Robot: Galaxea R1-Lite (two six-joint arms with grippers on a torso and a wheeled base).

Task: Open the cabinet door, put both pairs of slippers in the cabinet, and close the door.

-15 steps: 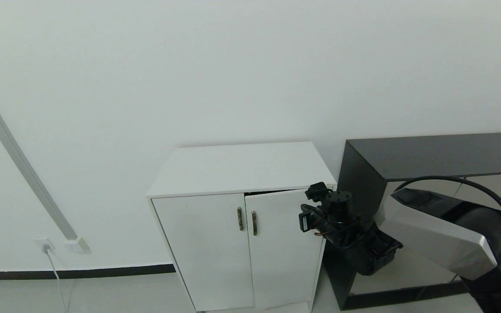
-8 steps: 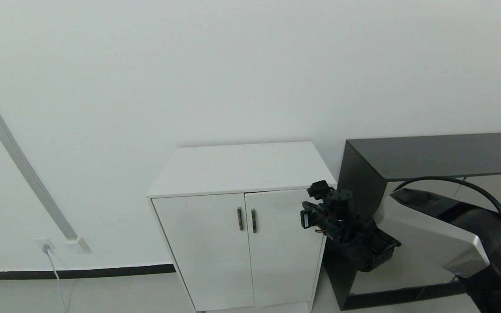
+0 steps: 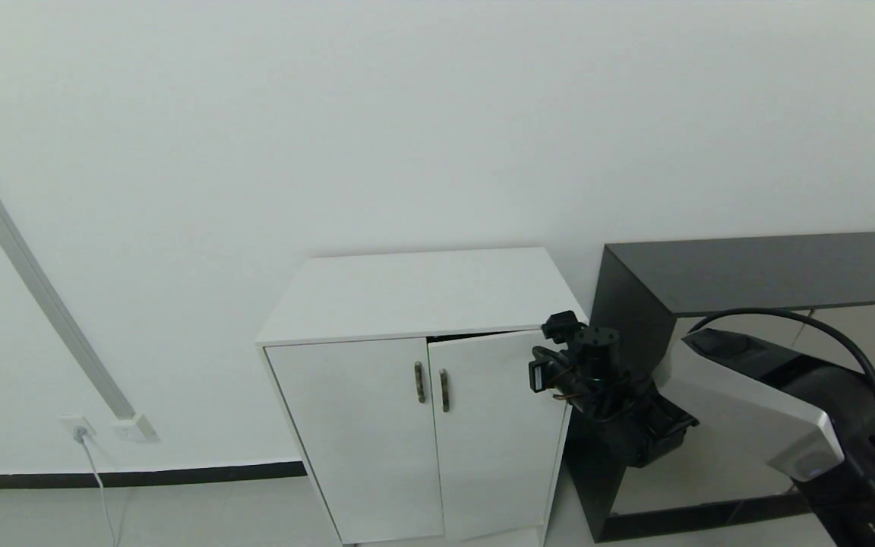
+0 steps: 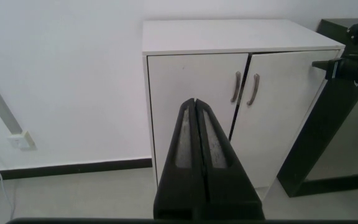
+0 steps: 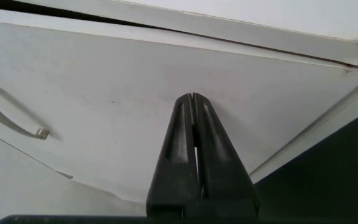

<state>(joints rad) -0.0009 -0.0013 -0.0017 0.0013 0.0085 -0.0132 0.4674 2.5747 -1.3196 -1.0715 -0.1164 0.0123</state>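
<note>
- Against the wall (image 3: 407,114) stands the cabinet (image 3: 415,292), its right door (image 3: 494,441) slightly ajar.
- Right tool (image 5: 193,98), closed on nothing, points at that door's face, likely as a blunt pusher.
- Left tool (image 4: 194,102), also closed, hangs back.

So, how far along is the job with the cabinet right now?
Done: the left door is shut. In hand: the right door stands a crack open, a dark gap along its top, with the shut right gripper close before it. Left: at least closing that door. Whether the slippers are inside cannot be told.
</note>
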